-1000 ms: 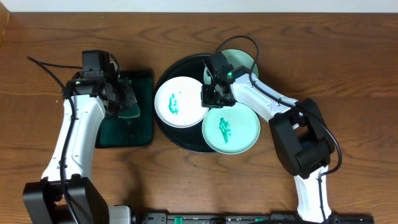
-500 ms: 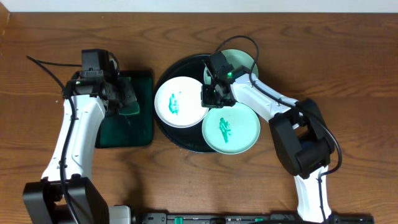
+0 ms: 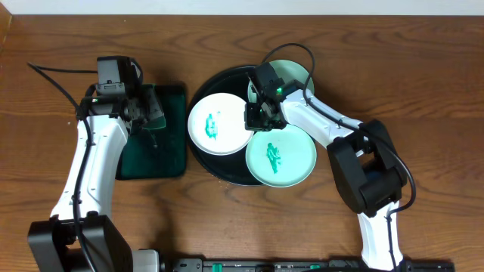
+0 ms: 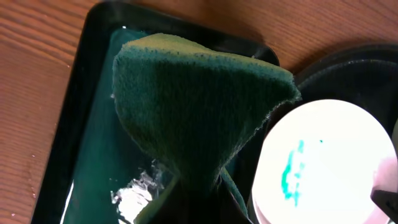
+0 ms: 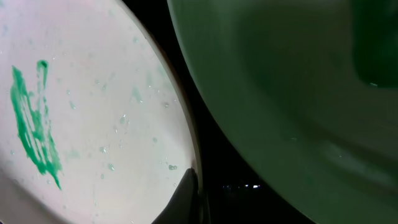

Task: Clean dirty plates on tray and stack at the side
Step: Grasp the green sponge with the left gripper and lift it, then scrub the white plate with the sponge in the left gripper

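Only the left arm has shifted: the left tool point(image 3: 150, 115), clamped on the green sponge point(image 4: 199, 106), sits a little further back over the dark green tray point(image 3: 162, 162) than before. The right arm and all 3 plates lie where they did. On the brown desk point(image 3: 423, 75) the black tray point(image 3: 227, 172) holds the plates close together: the white plate point(image 3: 217, 125) on the left, the front turquoise plate point(image 3: 280, 156) at the near right overhanging the rim, and the rear turquoise plate point(image 3: 293, 74) at the far right. The white plate and the front turquoise plate each carry a teal smear. They look stiff, light and breakable, and the droplets in the right wrist view suggest slippery surfaces. A pinch across the raised rim where it stands free of its neighbours seems the safest hold. The sponge hangs soft and floppy, so it should bend under pressure. The right tool point(image 3: 261, 119) has its fingers together, low at the spot where the 3 plates meet. I cannot tell whether it pinches a rim.
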Available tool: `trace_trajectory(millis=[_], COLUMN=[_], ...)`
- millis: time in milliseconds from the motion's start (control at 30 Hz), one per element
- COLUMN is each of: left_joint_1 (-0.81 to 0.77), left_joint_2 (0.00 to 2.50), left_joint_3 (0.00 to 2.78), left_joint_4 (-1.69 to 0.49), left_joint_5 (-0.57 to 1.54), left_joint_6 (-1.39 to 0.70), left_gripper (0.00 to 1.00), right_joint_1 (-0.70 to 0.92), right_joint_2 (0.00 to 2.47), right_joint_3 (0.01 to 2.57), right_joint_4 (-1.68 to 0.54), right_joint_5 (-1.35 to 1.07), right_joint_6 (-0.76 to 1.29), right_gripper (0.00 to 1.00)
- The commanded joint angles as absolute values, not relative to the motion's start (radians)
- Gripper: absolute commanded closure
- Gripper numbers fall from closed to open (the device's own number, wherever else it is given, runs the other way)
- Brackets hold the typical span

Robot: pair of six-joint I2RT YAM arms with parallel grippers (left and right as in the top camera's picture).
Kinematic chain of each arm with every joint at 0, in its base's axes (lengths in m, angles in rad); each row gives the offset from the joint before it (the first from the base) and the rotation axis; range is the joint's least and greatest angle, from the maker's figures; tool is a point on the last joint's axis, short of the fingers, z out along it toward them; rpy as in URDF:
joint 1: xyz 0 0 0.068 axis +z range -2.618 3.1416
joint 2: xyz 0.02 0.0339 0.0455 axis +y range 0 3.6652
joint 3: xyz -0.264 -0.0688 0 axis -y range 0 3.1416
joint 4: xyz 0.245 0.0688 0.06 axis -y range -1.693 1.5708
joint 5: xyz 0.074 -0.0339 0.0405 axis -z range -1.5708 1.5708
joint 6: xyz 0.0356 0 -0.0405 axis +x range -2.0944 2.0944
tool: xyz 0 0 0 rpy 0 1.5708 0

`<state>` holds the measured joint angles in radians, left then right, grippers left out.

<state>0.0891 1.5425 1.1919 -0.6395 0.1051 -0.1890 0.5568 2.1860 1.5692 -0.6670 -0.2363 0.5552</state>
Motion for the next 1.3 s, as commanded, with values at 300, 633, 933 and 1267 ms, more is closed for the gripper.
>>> trace_trajectory(millis=[300, 633, 933, 1267], left_joint_1=[0.088, 0.089, 0.089, 0.05], left_joint_2=[1.543, 1.569, 1.667, 1.666], left_joint_3=[1.215, 1.192, 1.193, 1.316], left_joint_4=[-0.614, -0.718, -0.897, -0.872], left_joint_5=[0.092, 0.038, 0.123, 0.504], left_joint_6=[-0.168, -0.271, -0.337, -0.298], left_gripper=[0.93, 0.94, 0.93, 0.93], right_joint_1=[0.563, 0.564, 0.564, 0.564], right_joint_2=[2.217, 2.217, 2.217, 2.217], right_joint_3=[1.554, 1.554, 1.554, 1.554], right_joint_4=[-0.691, -0.692, -0.693, -0.692], right_joint_5=[-0.252, -0.252, -0.252, -0.252], right_joint_6=[0.526, 0.526, 0.526, 0.526], right_gripper=[0.99, 0.99, 0.99, 0.99])
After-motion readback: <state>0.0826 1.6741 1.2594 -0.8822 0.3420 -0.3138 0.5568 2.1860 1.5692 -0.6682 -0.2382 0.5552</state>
